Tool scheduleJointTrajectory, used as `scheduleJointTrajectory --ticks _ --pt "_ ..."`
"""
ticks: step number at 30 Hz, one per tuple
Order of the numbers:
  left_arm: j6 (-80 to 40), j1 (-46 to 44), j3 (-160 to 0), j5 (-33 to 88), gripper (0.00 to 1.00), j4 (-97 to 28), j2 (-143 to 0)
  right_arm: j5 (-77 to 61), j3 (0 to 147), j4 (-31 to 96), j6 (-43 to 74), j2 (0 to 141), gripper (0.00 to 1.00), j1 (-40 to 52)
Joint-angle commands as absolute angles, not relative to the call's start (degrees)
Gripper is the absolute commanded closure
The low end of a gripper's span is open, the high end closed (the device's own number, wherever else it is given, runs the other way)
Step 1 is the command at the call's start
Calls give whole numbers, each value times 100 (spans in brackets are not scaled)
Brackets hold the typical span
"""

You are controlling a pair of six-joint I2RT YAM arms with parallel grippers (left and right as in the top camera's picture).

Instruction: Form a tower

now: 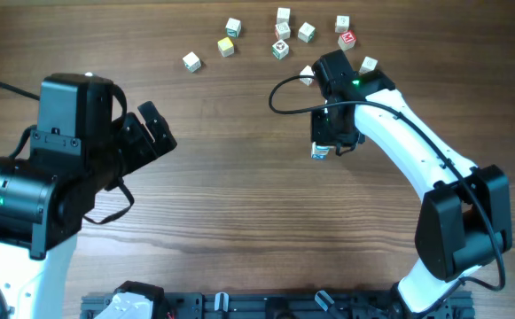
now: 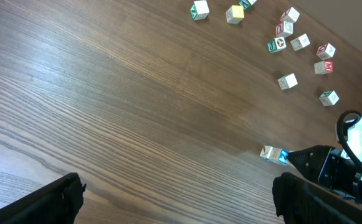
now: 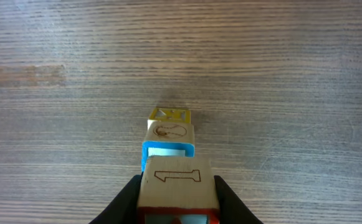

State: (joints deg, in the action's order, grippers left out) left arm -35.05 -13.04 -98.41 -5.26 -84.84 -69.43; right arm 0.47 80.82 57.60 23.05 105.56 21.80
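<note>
The tower (image 3: 170, 152) is standing mid-tabletop (image 1: 239, 204) under the right hand (image 3: 179, 202), which is gripping its top cube (image 3: 176, 182) between both fingers. The right wrist view is showing a blue-framed cube and a yellow one below it. The overhead view is showing only a blue edge. The left hand (image 1: 151, 133) is hanging wide open, well apart.
</note>
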Motion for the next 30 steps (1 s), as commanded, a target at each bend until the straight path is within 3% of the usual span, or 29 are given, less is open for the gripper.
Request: scheduleJointTrajectory --ticks 1,5,13,30 --pt "-3518 -1328 -9848 -604 0 -8471 -6941 -178 8049 5658 2401 10667 80 2178" --pt "-3518 -1328 -9848 -604 0 -8471 -6941 -176 8049 5655 2399 10669 79 2178" --pt "-3516 -1330 -9848 -604 0 -8471 -6941 -176 8049 5612 2401 10669 69 2178" --pt "-3516 -1330 -9848 -604 0 -8471 -6941 -176 8049 5612 2401 10669 64 2178"
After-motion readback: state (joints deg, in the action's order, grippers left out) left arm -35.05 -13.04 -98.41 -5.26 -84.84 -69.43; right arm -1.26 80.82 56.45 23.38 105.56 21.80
